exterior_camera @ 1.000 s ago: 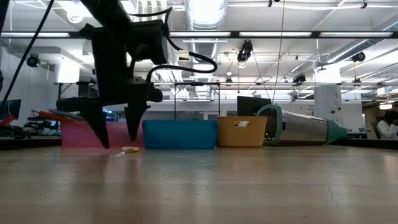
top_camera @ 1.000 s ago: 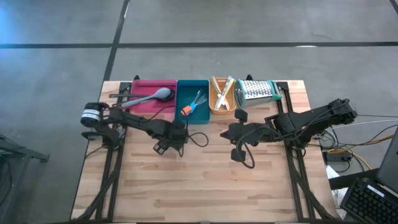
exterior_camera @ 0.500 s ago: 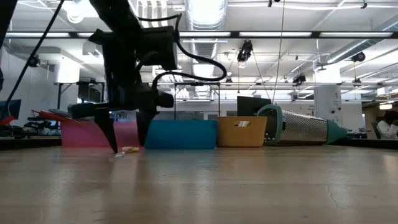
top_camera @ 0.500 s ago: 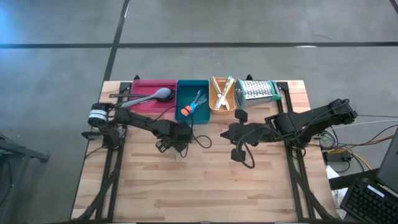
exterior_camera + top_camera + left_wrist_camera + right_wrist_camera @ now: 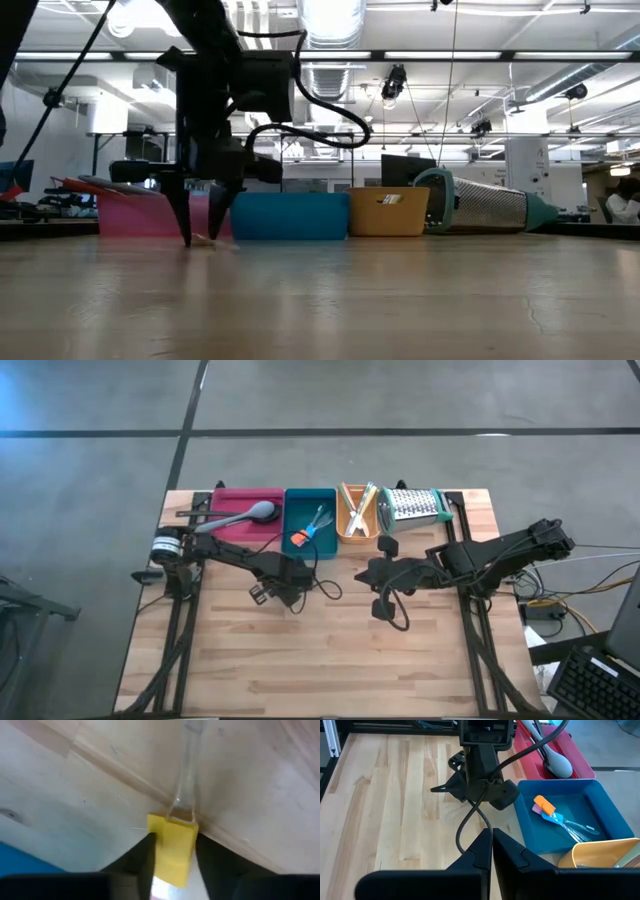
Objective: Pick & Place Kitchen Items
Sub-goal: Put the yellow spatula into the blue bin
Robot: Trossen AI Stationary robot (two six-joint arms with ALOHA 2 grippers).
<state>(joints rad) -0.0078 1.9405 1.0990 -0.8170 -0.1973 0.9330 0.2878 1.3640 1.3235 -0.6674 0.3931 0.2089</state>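
The left gripper (image 5: 172, 851) is closing around a yellow-handled tool (image 5: 174, 847) on the table (image 5: 330, 650). The right gripper (image 5: 491, 842), fingers together, waits off to its side.

Front half of table (image 5: 330, 660): bare wood, open passage across full width. Rear edge blocked by a row: pink tray (image 5: 243, 515), teal tray (image 5: 309, 523), orange tray (image 5: 356, 512), box grater (image 5: 412, 506) lying on its side, all just beside one another, no gap btwn them. Left gripper (image 5: 203, 238) down at table level just in front of pink/teal trays, fingers close either side of yellow-handled tool (image 5: 172, 847); its cable loops beside it. Right gripper (image 5: 379, 610) at table centre-right, fingers together, cable trailing. Clear strip btwn the two arms.
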